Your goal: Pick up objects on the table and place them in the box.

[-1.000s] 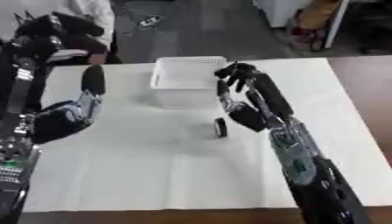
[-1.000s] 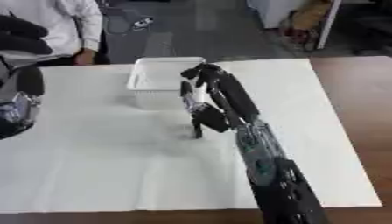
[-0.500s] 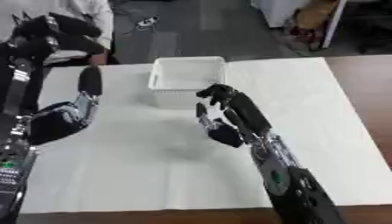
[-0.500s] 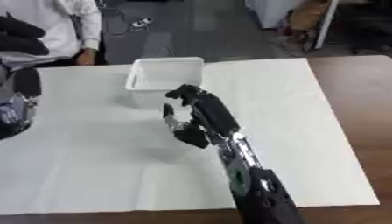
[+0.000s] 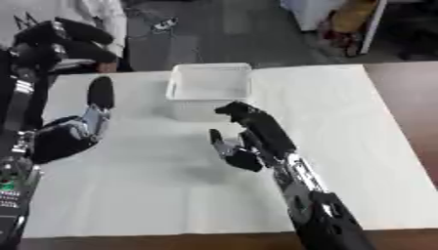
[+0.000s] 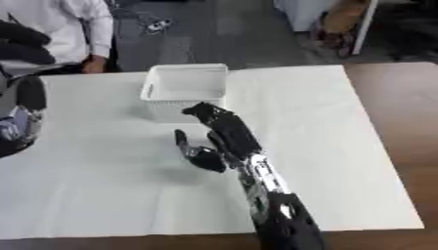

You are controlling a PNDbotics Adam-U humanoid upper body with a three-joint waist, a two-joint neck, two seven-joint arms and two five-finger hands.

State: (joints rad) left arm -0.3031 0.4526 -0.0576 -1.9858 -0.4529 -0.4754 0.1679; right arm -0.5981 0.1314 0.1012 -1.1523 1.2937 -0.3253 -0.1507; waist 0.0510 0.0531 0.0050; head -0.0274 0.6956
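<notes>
The white rectangular plastic box [image 5: 210,89] sits on the white cloth-covered table [image 5: 359,122] at about 12 o'clock from the middle of the cloth, its open top facing up; what lies inside it cannot be made out.

The robot's black right hand [image 5: 248,139] hangs over the middle of the cloth, at about 6 o'clock from the box and near its front wall without touching it. Its fingers are curled inward with the thumb opposite them. A small dark thing may sit between thumb and fingers, but it blends with the hand, so I cannot tell whether the hand grasps anything.

The robot's black left hand [image 5: 73,132] shows at 9 o'clock, raised near the cloth's left edge. One finger points upward; the rest is too hidden to tell whether it is released or clenched.
</notes>
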